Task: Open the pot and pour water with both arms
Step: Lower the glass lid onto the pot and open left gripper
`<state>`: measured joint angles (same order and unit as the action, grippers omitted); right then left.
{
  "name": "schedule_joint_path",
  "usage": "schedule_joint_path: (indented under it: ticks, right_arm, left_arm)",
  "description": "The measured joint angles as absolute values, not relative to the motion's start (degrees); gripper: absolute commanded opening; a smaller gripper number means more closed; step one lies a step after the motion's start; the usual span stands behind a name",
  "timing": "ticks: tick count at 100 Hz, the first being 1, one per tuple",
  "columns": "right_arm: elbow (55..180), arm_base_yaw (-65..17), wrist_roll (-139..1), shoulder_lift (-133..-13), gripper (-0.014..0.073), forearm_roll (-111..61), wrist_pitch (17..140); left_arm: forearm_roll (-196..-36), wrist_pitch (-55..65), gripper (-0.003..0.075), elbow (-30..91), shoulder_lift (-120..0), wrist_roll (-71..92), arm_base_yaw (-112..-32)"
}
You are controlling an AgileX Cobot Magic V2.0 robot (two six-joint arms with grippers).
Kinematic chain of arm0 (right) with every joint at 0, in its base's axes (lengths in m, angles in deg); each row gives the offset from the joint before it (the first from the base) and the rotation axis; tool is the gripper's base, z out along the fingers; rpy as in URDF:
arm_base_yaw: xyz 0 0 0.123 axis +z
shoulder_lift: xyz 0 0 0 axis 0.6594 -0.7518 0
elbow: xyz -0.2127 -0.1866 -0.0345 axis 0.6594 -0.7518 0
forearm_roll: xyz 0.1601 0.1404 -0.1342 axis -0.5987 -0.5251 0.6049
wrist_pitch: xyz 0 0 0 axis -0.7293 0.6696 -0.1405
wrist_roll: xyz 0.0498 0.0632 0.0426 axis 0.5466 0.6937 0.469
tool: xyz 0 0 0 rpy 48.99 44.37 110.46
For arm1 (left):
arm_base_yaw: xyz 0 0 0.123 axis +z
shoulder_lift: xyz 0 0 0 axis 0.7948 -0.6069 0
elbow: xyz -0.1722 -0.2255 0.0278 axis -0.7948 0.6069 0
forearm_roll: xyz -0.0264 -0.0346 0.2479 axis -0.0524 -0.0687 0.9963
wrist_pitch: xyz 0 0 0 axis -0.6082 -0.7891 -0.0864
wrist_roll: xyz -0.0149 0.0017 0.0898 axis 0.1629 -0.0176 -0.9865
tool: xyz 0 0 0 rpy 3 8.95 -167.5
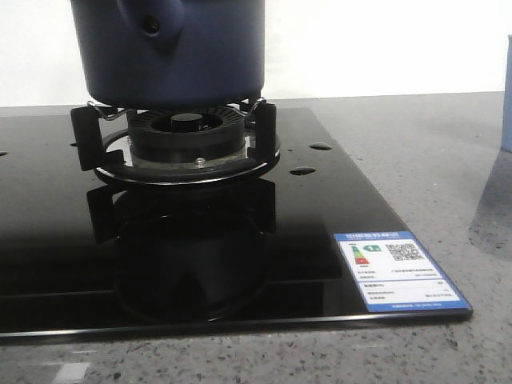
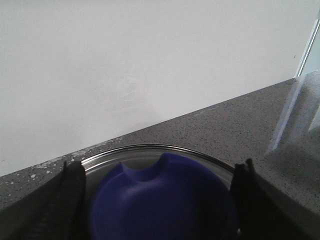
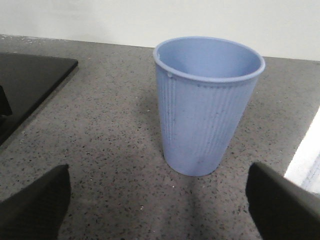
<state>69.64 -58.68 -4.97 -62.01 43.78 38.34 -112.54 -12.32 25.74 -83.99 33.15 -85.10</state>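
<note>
The navy-blue pot (image 1: 200, 56) stands on the burner (image 1: 186, 136) of a black glass hob; its rounded handle mount (image 1: 152, 28) faces the front camera and its top is cut off. In the left wrist view, a glass lid (image 2: 150, 152) with a steel rim and a big blue knob (image 2: 165, 210) lies just below my left gripper (image 2: 159, 200). Its fingers (image 2: 72, 200) stand wide, either side of the knob. My right gripper (image 3: 157, 200) is open and empty over the counter, facing a pale blue ribbed cup (image 3: 205, 110). Neither gripper shows in the front view.
The hob (image 1: 320, 208) has an energy label (image 1: 396, 268) at its front right corner. Speckled grey counter (image 3: 100, 150) surrounds it. The cup's edge shows at the far right of the front view (image 1: 507, 96). A white wall stands behind.
</note>
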Motion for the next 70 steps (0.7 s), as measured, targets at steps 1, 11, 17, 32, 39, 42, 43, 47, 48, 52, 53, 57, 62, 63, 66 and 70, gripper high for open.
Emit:
schedule_joint_path:
  ticks: [1,11,17,32,39,42,43,47,48,52,53,57,62,63,66,70]
  right_arm:
    - [69.64,-58.68,-4.97,-62.01,0.0643,43.78,38.34]
    - [69.64,-58.68,-4.97,-62.01,0.0643,43.78,38.34]
    - [69.64,-58.68,-4.97,-62.01,0.0643,43.78,38.34]
    - [69.64,-58.68,-4.97,-62.01,0.0643,43.78,38.34]
    - [69.64,-58.58,-4.97,-62.01,0.0641,43.78,37.79]
    - [69.64,-58.45,-4.97,-62.01,0.0638,43.78,37.05]
    - [69.64,-58.33,-4.97,-62.01,0.0636,43.78,36.82]
    - [69.64,-58.04,-4.97,-62.01,0.0615,43.78,35.14]
    - [69.64,-57.89,-4.97,-62.01,0.061,43.78,34.79]
    - [69.64,-57.38,-4.97,-62.01,0.0559,43.87,32.41]
    - [69.64,-57.36,-4.97,-62.01,0.0559,43.87,32.02]
    - [69.64,-56.82,-4.97,-62.01,0.0475,44.01,29.77]
    - [69.64,-56.21,-4.97,-62.01,0.0381,44.05,27.91]
    - [69.75,-56.05,-4.97,-62.01,0.0344,44.16,27.55]
    - [69.9,-55.8,-4.97,-62.01,0.0246,44.31,26.81]
    - [70.29,-55.69,-4.97,-62.01,0.0141,44.41,25.74]
  left_arm:
    - [-112.54,-12.32,0.0557,25.74,-83.99,33.15,-85.1]
    - [-112.54,-12.32,0.0557,25.74,-83.06,33.15,-85.1]
    - [-112.54,-12.32,0.0557,25.74,-81.84,33.15,-85.1]
    - [-112.44,-12.32,0.0554,25.74,-77.54,33.15,-84.84]
    - [-112.44,-11.92,0.0548,25.74,-75.37,33.15,-83.92]
    - [-112.44,-11.64,0.0537,25.74,-74.48,33.15,-83.41]
    - [-112.44,-11.63,0.053,25.74,-74.27,33.15,-83.14]
    - [-112.16,-10.92,0.0496,25.74,-72.99,33.15,-82.34]
    - [-112.09,-10.67,0.0488,25.74,-72.57,33.15,-81.99]
    - [-111.51,-9.96,0.0433,25.74,-71.58,33.15,-81.05]
    - [-111.34,-9.64,0.0422,25.74,-71.2,33.15,-80.65]
    - [-110.94,-8.73,0.0349,25.74,-70.26,33.15,-79.39]
    - [-110.43,-7.17,0.0248,25.74,-68.81,33.15,-77.79]
    - [-110.42,-6.98,0.0232,25.74,-68.63,33.15,-77.57]
    - [-110.18,-6.07,0.0154,25.74,-67.92,33.15,-76.65]
    - [-110.05,-4.85,0.0077,25.74,-66.89,33.15,-75.28]
